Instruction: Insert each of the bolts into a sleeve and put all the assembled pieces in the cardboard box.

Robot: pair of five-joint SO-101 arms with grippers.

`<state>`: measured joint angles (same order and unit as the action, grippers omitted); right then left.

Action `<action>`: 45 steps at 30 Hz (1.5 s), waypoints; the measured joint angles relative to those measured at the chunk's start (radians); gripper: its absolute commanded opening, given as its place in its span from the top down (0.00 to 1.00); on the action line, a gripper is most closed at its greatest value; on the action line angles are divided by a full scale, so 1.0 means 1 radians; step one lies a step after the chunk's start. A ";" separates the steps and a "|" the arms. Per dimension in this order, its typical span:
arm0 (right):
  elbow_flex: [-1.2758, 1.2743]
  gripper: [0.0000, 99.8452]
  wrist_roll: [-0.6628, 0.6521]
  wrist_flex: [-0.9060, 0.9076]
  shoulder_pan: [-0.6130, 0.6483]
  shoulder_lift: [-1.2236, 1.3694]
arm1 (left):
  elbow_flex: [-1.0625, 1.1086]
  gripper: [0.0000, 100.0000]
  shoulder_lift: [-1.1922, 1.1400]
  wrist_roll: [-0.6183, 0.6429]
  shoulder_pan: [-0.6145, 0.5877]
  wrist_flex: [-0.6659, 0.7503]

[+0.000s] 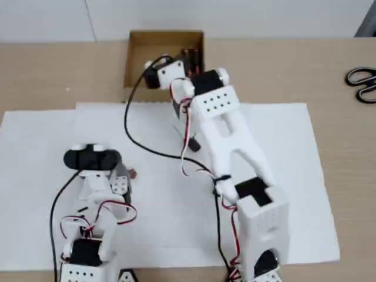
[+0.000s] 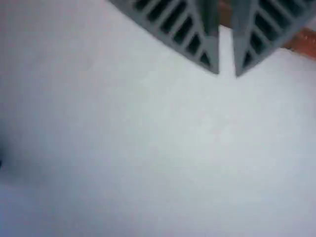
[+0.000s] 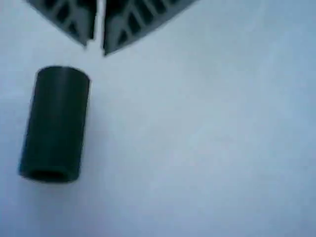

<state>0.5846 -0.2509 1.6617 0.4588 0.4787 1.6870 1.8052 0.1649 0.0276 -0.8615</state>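
Observation:
A dark green sleeve point(image 3: 54, 123) lies on its side on the white paper; from above the sleeve point(image 1: 194, 144) is a small dark piece beside my right arm. My right gripper point(image 3: 95, 48) hangs just off one end of it, fingers shut with only a slit between them and nothing held. That right gripper point(image 1: 180, 120) sits a little in front of the cardboard box point(image 1: 136, 56), where dark pieces point(image 1: 191, 57) lie. My left gripper point(image 2: 227, 74) is shut low over the paper, a copper-coloured bolt point(image 2: 302, 39) lying beside its fingers. The left gripper point(image 1: 124, 176) is at the left, the bolt point(image 1: 133, 173) beside it.
A white paper sheet point(image 1: 59, 141) covers most of the wooden table point(image 1: 294, 64). Black scissors point(image 1: 361, 82) lie at the far right edge. The right arm's black cable point(image 1: 132, 126) loops across the paper between the arms.

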 measured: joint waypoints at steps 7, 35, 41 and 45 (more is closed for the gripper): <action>0.000 0.86 -0.038 0.000 -0.002 0.083 | 0.000 0.99 0.000 0.000 0.000 0.000; 0.028 1.00 -0.069 -0.115 -0.008 0.276 | 0.000 0.99 0.000 0.000 0.000 0.000; 0.048 1.00 -0.069 -0.115 -0.009 0.287 | 0.000 0.99 0.000 0.000 0.000 0.000; 0.106 1.00 -0.069 -0.054 -0.006 0.253 | 0.000 0.99 0.000 0.000 0.000 0.000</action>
<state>0.6905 -0.3199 1.6080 0.4526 0.7319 1.6870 1.8052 0.1649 0.0276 -0.8615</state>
